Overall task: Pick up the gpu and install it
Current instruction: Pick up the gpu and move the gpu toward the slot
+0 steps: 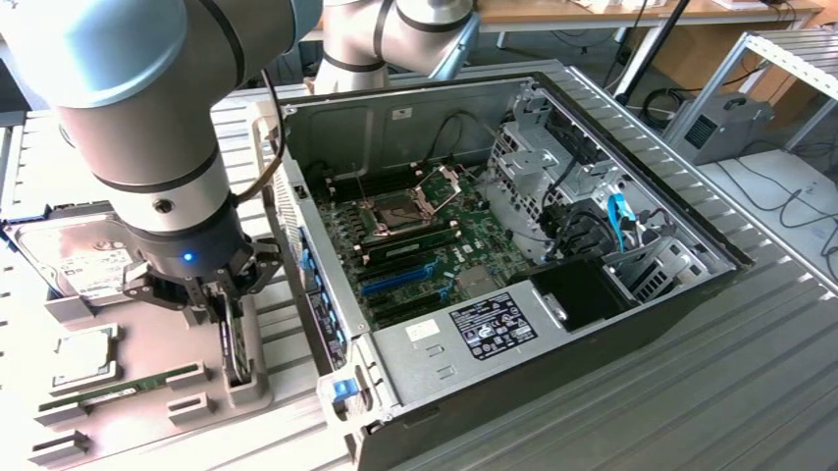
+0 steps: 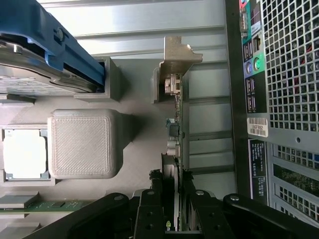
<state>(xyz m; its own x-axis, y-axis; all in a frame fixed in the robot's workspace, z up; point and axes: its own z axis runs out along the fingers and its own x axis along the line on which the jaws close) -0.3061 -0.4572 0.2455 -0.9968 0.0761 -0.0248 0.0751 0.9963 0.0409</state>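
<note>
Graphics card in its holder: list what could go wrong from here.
1. The graphics card stands on edge in a holder with the gripper around it; a skewed lift could jam it.
2. The computer case sits close beside it; the card's metal bracket might clip it.

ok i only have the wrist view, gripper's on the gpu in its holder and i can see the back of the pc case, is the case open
Observer: Yes. The pc case lies on its side with the side panel off, and the motherboard faces up.
Operator: any free slot in there, and which way from me
Observer: A blue expansion slot with no card standing in it lies on the exterior view's right of the gpu, inside the case wall nearest the holder.
</note>
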